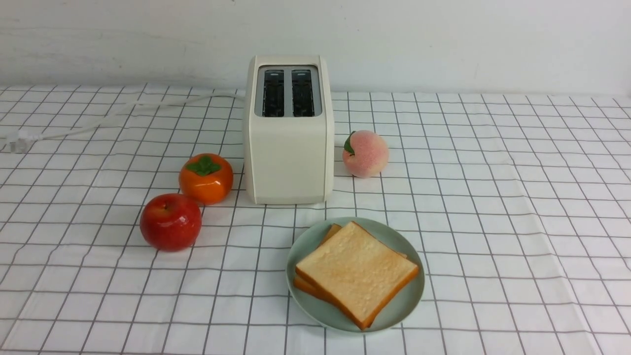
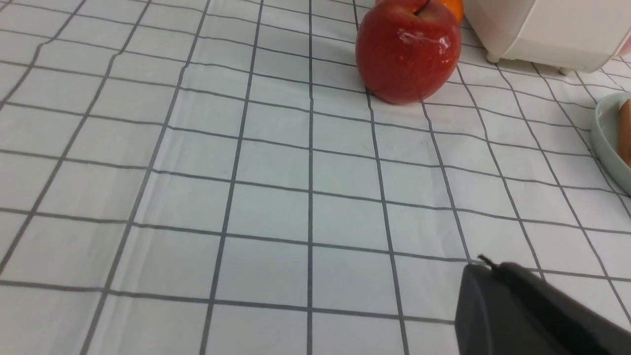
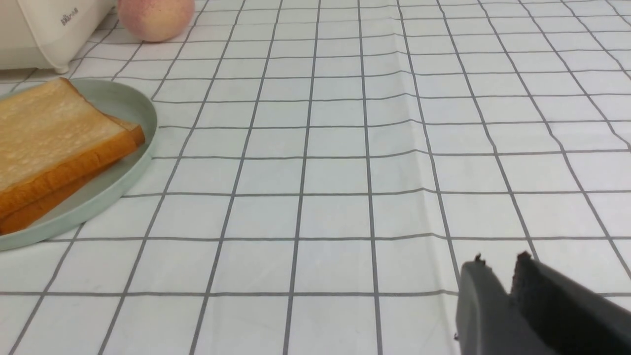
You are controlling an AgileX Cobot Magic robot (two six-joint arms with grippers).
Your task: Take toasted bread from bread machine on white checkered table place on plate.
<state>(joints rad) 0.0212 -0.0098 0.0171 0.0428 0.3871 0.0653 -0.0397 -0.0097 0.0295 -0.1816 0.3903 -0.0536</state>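
Note:
Two slices of toasted bread (image 1: 356, 271) lie stacked on the mint-green plate (image 1: 305, 241), in front of the bread machine (image 1: 289, 148) on the white checkered table (image 1: 493, 207). Both toaster slots look dark and empty. Neither arm shows in the front view. In the left wrist view my left gripper (image 2: 485, 265) has its fingers pressed together, empty, low over bare cloth, well short of the plate's rim (image 2: 604, 133). In the right wrist view my right gripper (image 3: 500, 261) is shut but for a tiny gap at the tips, empty, apart from the toast (image 3: 54, 133) and plate (image 3: 130, 106).
A red apple (image 1: 170, 222) and an orange persimmon (image 1: 206, 178) sit left of the toaster, and a peach (image 1: 365, 154) sits to its right. The white cord (image 1: 98, 118) trails to the far left. The apple (image 2: 406, 49) also shows in the left wrist view.

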